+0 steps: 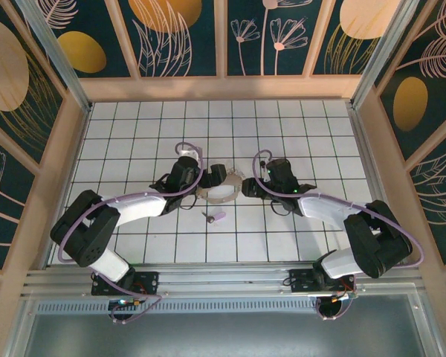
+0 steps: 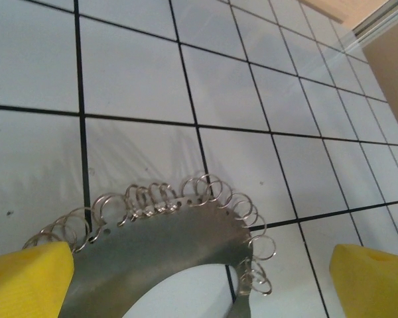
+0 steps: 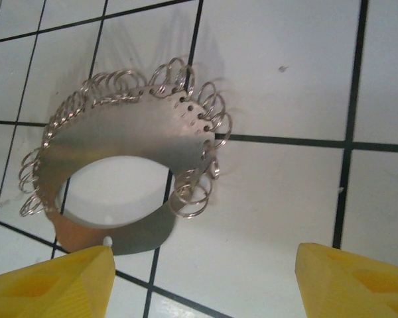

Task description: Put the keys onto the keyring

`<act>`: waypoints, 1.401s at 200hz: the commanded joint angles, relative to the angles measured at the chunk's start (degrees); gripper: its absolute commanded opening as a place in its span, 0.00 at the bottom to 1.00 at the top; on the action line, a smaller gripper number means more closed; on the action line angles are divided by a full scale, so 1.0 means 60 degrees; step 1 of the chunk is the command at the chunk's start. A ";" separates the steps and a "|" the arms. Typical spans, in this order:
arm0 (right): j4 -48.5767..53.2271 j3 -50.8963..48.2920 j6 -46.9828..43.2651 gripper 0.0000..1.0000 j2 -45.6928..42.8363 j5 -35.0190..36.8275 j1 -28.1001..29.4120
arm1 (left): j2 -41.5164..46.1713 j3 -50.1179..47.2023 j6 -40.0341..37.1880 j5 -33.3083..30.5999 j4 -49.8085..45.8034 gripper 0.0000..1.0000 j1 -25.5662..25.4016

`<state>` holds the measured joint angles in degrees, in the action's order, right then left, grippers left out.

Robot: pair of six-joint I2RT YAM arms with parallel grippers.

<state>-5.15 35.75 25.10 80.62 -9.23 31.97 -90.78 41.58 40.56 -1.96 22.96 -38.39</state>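
1 overhead view, 2 close wrist views sharing keyring (image 3: 119,136)

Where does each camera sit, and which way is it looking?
Top external: above and behind, looking down at the tiled table; both arms, left claw and right claw show.
Left wrist: on the left arm, looking down past its yellow fingertips.
Right wrist: on the right arm, looking down past its yellow fingertips.
Shared: both wrist views see the keyring on the tiles.

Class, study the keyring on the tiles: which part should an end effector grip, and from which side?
Probably the bare strip of the keyring nearest the right end effector, approached from that side with one finger inside the hole. The small wire loops crowd the rest and would likely slip.
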 commanded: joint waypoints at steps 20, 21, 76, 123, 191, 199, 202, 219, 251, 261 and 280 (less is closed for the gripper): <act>-0.0585 -0.0245 0.0126 0.70 0.0055 -0.0741 0.0234 | -0.0430 -0.0320 0.0347 0.0258 0.0511 0.99 -0.0075; -0.0588 -0.0245 0.0124 0.70 0.0069 -0.0751 0.0244 | -0.0443 -0.0329 0.0346 0.0263 0.0517 0.99 -0.0076; -0.0830 0.0160 0.0106 0.65 0.1013 -0.1031 0.0516 | -0.1061 -0.0297 0.0202 0.0119 0.0855 0.99 -0.0072; -0.1175 0.0579 0.0194 0.63 0.1819 -0.1385 0.0584 | -0.1693 0.0016 -0.0193 -0.0337 0.0887 0.99 -0.0072; -0.1277 0.1299 0.0165 0.60 0.2587 -0.1219 0.0475 | -0.2131 0.0563 -0.0806 -0.0882 0.0671 0.99 0.0124; -0.1320 0.1335 0.0195 0.60 0.2651 -0.1236 0.0390 | -0.2154 0.0601 -0.0860 -0.0886 0.0663 0.99 0.0192; -0.1353 0.1344 0.0203 0.60 0.2661 -0.1250 0.0362 | -0.2171 0.0614 -0.0877 -0.0889 0.0657 0.99 0.0227; -0.1442 0.1381 0.0211 0.60 0.2755 -0.1246 0.0207 | -0.2204 0.0676 -0.0988 -0.0890 0.0643 0.99 0.0362; -0.1502 0.1411 0.0157 0.60 0.2707 -0.1255 -0.0054 | -0.2250 0.0901 -0.1296 -0.0826 0.0642 0.99 0.0575; -0.1438 0.1408 0.0110 0.60 0.2664 -0.1252 -0.0052 | -0.2258 0.1026 -0.1384 -0.0778 0.0615 0.99 0.0625; -0.1283 0.1347 0.0008 0.60 0.2446 -0.1232 -0.0054 | -0.2115 0.1210 -0.1525 -0.0574 0.0501 0.99 0.0665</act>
<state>-12.27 42.72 25.85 96.40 -16.56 31.68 -103.55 46.46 34.04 -6.46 26.74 -34.83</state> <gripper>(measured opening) 0.599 0.988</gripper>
